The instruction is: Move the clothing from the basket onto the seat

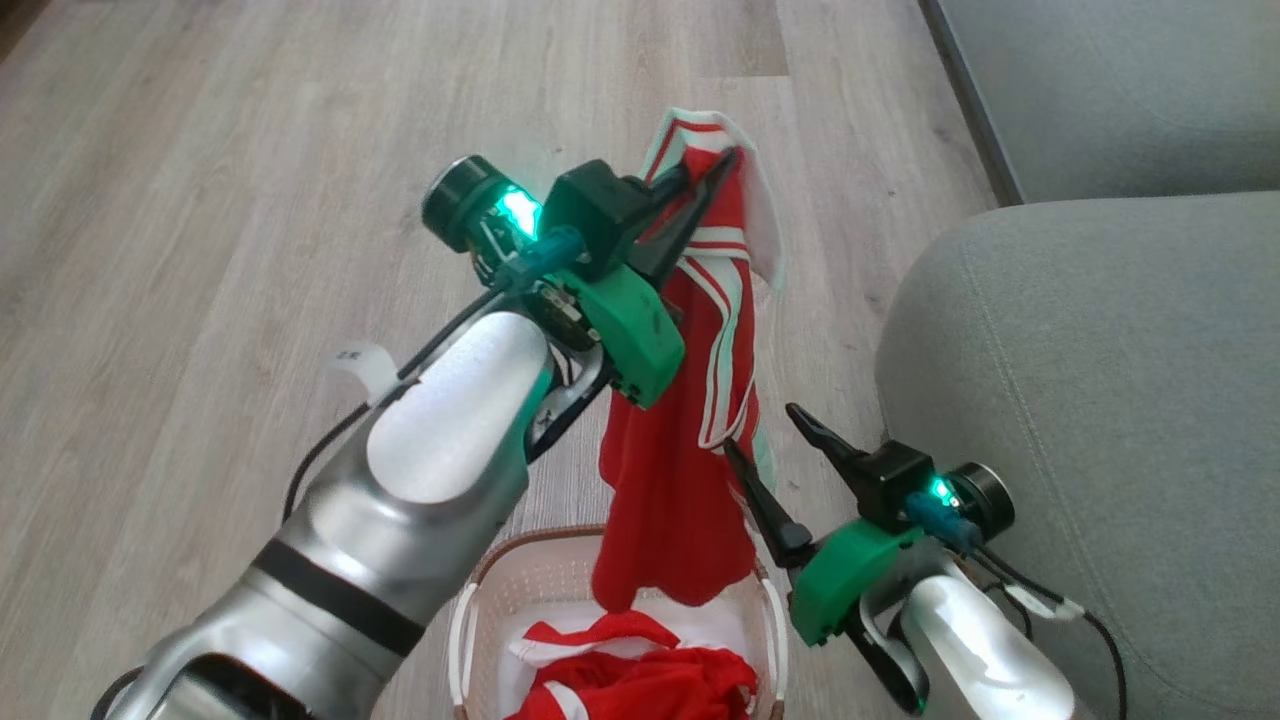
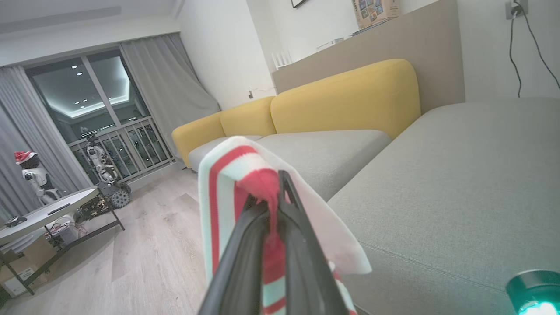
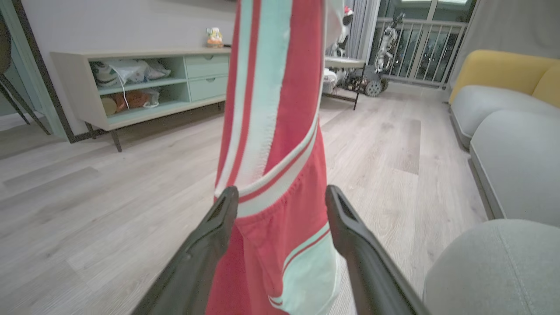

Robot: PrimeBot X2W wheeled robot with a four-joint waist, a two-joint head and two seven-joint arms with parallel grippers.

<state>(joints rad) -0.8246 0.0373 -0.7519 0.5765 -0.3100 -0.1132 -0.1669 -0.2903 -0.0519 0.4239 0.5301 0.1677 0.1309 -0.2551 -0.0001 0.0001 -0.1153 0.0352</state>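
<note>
**Red garment lifted over the basket, pinched in my left gripper**

Head view: my left gripper [image 1: 728, 165] is raised over the floor [image 1: 200, 200], its fingers clenched on the striped top edge of a red garment [image 1: 680, 480]. The garment hangs straight down from that pinch, its lower hem over the opening of the basket [image 1: 462, 640]. The basket sits at the bottom of the picture, near the seat [image 1: 1100, 400]. More red clothing [image 1: 640, 680] with white trim lies bunched inside the basket. My right gripper [image 1: 762, 428] is lower, between the hanging garment and the seat, with its fingers spread wide. One fingertip is at the garment's striped edge, and I cannot tell whether it touches.

Left wrist view: the two dark fingers are pressed together with red cloth squeezed between them, and a white-and-red striped band folds over the tips. Beyond them stretches the grey-green seat, with yellow backrests [image 2: 350, 96] behind it and a low table [image 2: 43, 210] far off on the left.

Right wrist view: the garment hangs in the gap between the released fingers [image 3: 218, 227], pinched by neither. A sideboard [image 3: 144, 83] stands against the far wall, and the seat's rounded corner shows at lower right.
</note>
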